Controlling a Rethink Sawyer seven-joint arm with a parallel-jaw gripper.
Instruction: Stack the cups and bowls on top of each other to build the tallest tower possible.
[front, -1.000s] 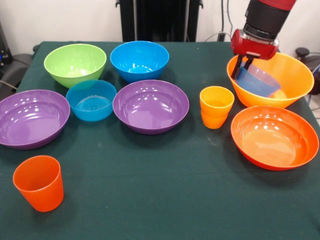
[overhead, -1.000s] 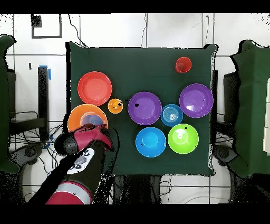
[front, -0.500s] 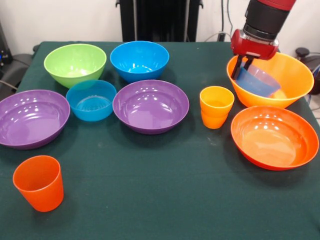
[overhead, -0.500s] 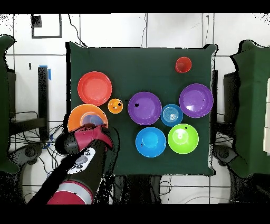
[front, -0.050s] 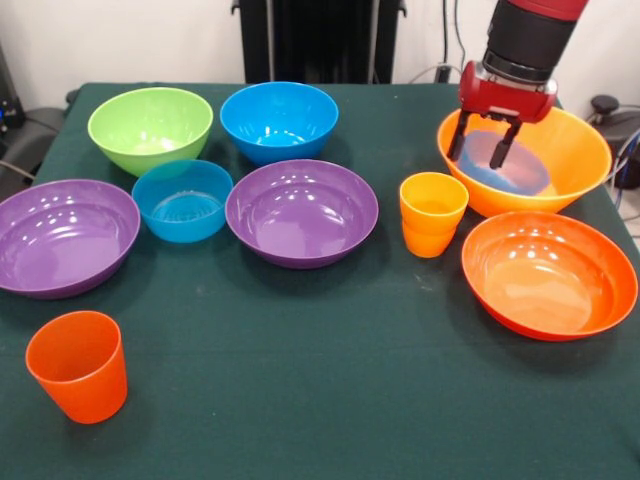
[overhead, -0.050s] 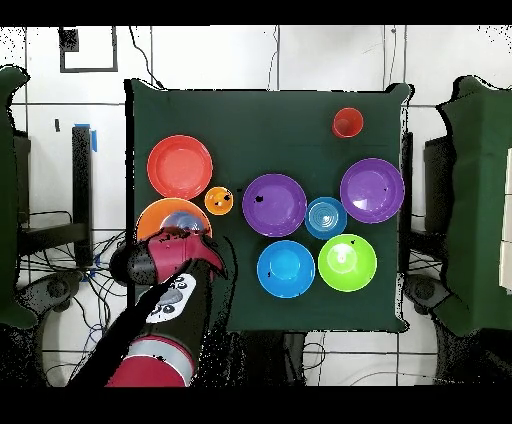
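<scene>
Small blue bowl set inside the big yellow-orange bowl; gripper open above it.

The gripper (front, -0.050s: 478, 148) hangs over the yellow-orange bowl (front, -0.050s: 575, 150) at the far right of the table (front, -0.050s: 300, 400), fingers spread wide and holding nothing; the translucent blue bowl (front, -0.050s: 505, 172) lies in the bowl's bottom with one fingertip over its middle and the other beside its left edge. Risk, as I judge it: the fingers sit low inside the rim, so a sideways pull-out could catch the wall and drag or tip the base; a finger brushing the blue bowl could flip it. The rest wait unstacked: yellow cup (front, -0.050s: 432, 213) and red-orange bowl (front, -0.050s: 549, 274) near it, purple bowls (front, -0.050s: 302, 212), green bowl (front, -0.050s: 150, 128), blue bowl (front, -0.050s: 279, 121), second small blue bowl (front, -0.050s: 183, 200), red cup (front, -0.050s: 78, 366) near left.
</scene>
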